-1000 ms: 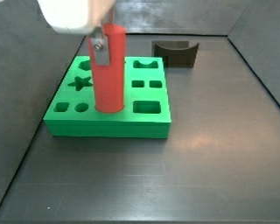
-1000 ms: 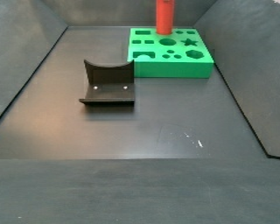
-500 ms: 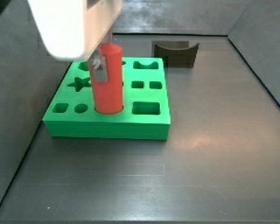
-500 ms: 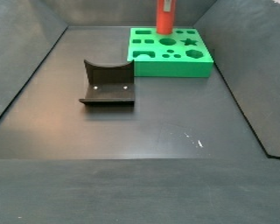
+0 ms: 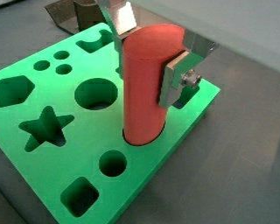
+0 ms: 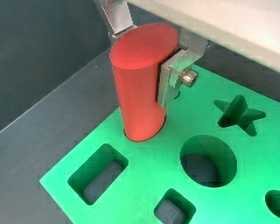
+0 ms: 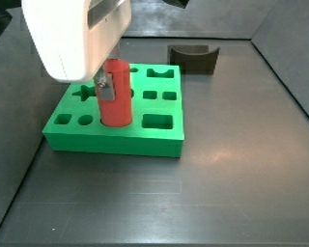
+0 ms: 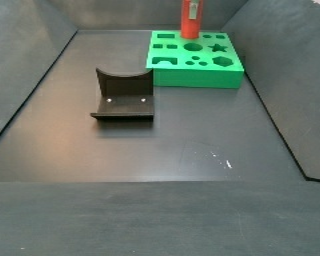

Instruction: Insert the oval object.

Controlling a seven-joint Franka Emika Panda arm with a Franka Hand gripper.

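The oval object (image 7: 115, 104) is a red-orange peg standing upright on the green block (image 7: 119, 141). Its lower end sits in a hole near the block's edge, as both wrist views show (image 5: 146, 96) (image 6: 137, 87). My gripper (image 7: 108, 85) is shut on the peg's upper part, with silver fingers (image 5: 175, 79) (image 6: 175, 77) pressed on its two sides. In a side view the peg (image 8: 191, 18) and the gripper (image 8: 191, 5) stand at the far edge of the block (image 8: 196, 78). The block also shows in both wrist views (image 5: 38, 96) (image 6: 130, 166).
A dark brown arch-shaped block (image 7: 196, 56) (image 8: 123, 97) lies on the grey floor away from the green block. The block has other holes, among them a star (image 5: 43, 127) (image 6: 238, 112) and a round one (image 5: 95, 92). Sloping walls (image 8: 29, 90) enclose the floor.
The gripper has come down with the peg. Less of the peg stands above the green block than a second ago. The green block has shifted slightly.
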